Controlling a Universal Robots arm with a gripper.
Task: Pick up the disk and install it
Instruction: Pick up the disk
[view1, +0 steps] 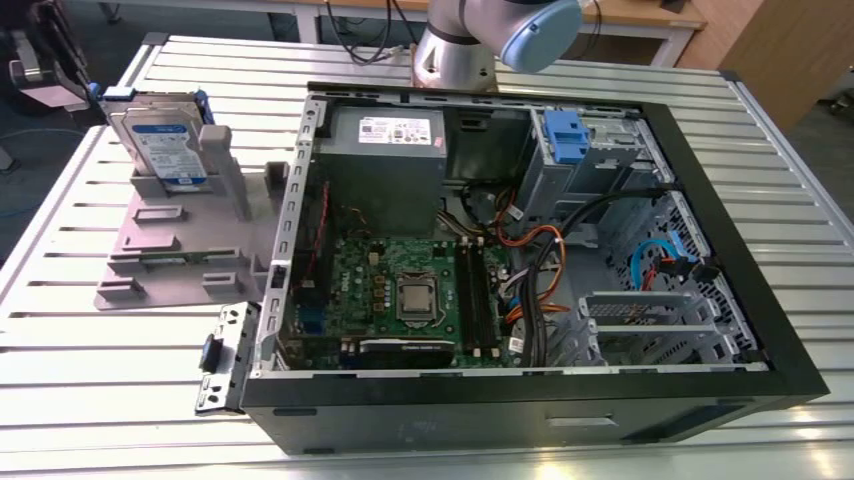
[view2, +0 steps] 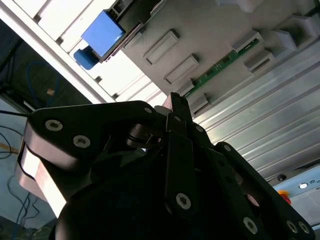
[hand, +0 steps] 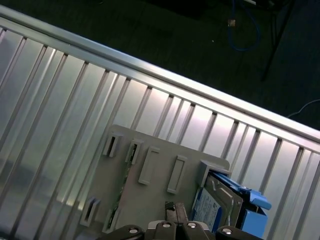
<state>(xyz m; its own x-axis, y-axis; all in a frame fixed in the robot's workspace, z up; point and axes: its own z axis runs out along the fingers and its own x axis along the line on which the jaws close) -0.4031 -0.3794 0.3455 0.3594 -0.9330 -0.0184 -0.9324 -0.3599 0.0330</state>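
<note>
The disk (view1: 158, 140), a silver drive with a white-and-blue label in a blue bracket, stands upright in the grey stand (view1: 174, 250) at the exterior view's left, beside the open computer case (view1: 694, 190). In the first wrist view the disk (hand: 214, 202) shows edge-on at one corner of the stand (hand: 150, 165). My gripper (hand: 175, 209) hangs above the stand, apart from the disk, its fingertips together with nothing between them. In the second wrist view the gripper (view2: 176, 102) points at the stand (view2: 220, 30), with a blue bracket corner (view2: 102, 32) at the stand's edge.
The case lies open on a ribbed metal table (view1: 120, 350). Inside it are a motherboard (view1: 414, 290), cables and a drive bay holding a blue bracket (view1: 567, 135). The arm's base (view1: 461, 55) rises behind the case. A dark floor with cables lies past the table edge (hand: 150, 75).
</note>
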